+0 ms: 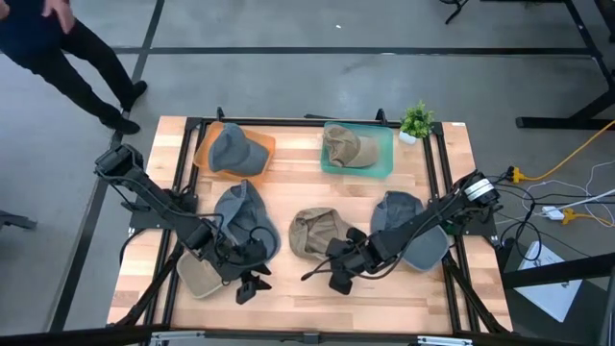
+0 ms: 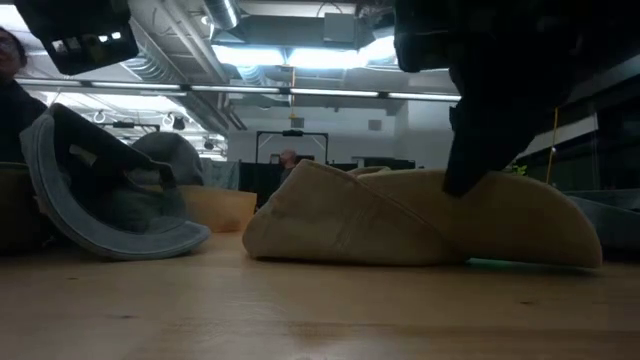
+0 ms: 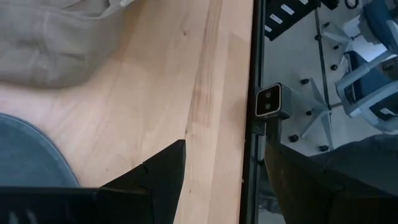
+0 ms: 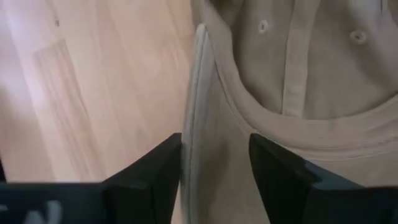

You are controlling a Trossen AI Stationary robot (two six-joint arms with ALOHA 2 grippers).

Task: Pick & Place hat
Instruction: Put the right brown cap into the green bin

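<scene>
A tan hat (image 1: 313,231) lies at the table's middle, crown and brim on the wood; the low view shows it too (image 2: 400,225). My right gripper (image 1: 340,265) points steeply down at its near side, open, with the brim (image 4: 211,137) standing between the two fingers. My left gripper (image 1: 252,283) hangs open with nothing between its fingers, near the table's front edge, between a grey hat (image 1: 245,213) and the tan hat (image 1: 197,279). My right gripper has the tan hat's brim edge (image 4: 198,124) between its two fingers, which slant down from the table's near right side. The hat rests on the table. Whether the fingers (image 4: 158,171) touch the brim, I cannot tell.
An orange tray (image 1: 204,146) with a grey hat and a green tray (image 1: 386,159) with a tan hat stand at the back. A blue-grey hat (image 1: 404,226) lies under my right arm. A small plant (image 1: 416,121) stands at the far right corner. A person walks beyond the far left.
</scene>
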